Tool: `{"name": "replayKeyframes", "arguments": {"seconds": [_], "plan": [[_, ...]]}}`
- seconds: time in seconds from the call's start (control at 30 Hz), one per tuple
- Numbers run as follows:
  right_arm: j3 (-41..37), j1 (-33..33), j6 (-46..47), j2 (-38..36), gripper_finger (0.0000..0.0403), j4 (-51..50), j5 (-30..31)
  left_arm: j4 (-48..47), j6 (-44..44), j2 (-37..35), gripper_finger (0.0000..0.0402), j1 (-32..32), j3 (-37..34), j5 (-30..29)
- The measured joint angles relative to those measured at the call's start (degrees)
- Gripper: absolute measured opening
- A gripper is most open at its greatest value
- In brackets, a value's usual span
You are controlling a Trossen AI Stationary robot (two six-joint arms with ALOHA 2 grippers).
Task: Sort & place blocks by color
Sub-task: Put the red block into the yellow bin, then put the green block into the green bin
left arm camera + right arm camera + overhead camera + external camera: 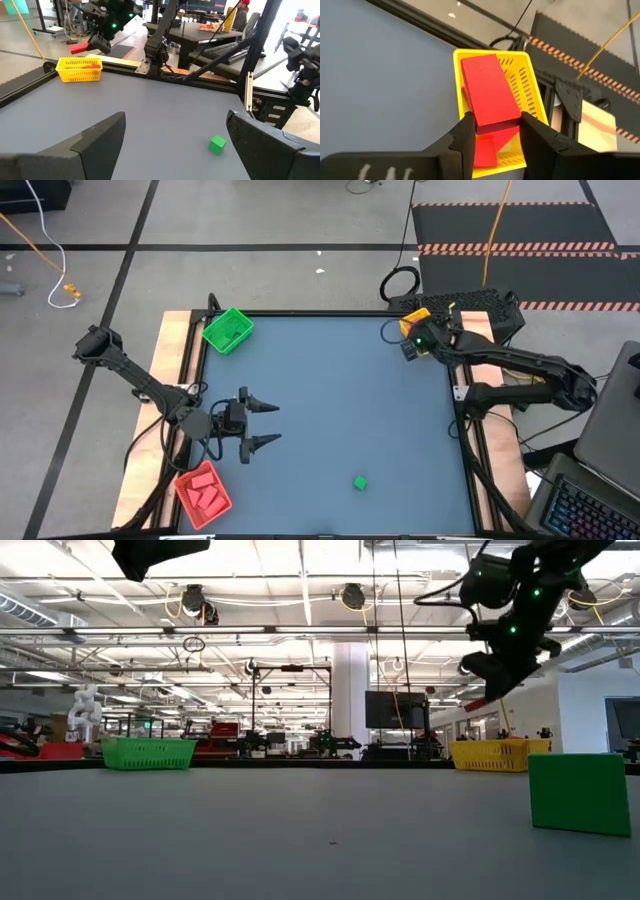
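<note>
A green block (581,794) lies alone on the blue table (330,400), nearest the low camera and well apart from the yellow tray (527,95). The right gripper (492,131) hangs directly above the yellow tray, its fingers (465,137) pinching a red bar block (489,95) by its lower end. More red pieces rest inside that tray. The left gripper (265,423), across the table from the yellow tray, hovers with fingers spread wide, holding nothing. A green tray (228,330) and red tray (204,494), only the red one containing blocks, sit along the table edge opposite the yellow tray.
</note>
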Motion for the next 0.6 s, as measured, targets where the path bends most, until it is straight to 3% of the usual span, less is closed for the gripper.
{"name": "replayKeyframes", "arguments": {"seconds": [0.1, 0.43, 0.6], "plan": [[-0.9, -3.0, -0.8, -0.1, 0.0122, 0.9, -2.3, 0.0, 0.0, 0.0, 0.0347, 0.0, 0.0, 0.0], [-1.6, -5.5, -1.8, -0.1, 0.0276, 2.4, -2.7, -0.1, -0.1, 0.0, 0.0347, 0.0, 0.0, 0.0], [-1.6, -4.2, -3.3, -0.1, 0.0303, 5.1, -15.8, -0.4, -0.1, 0.0, 0.0347, 0.0, 0.0, 0.0]]}}
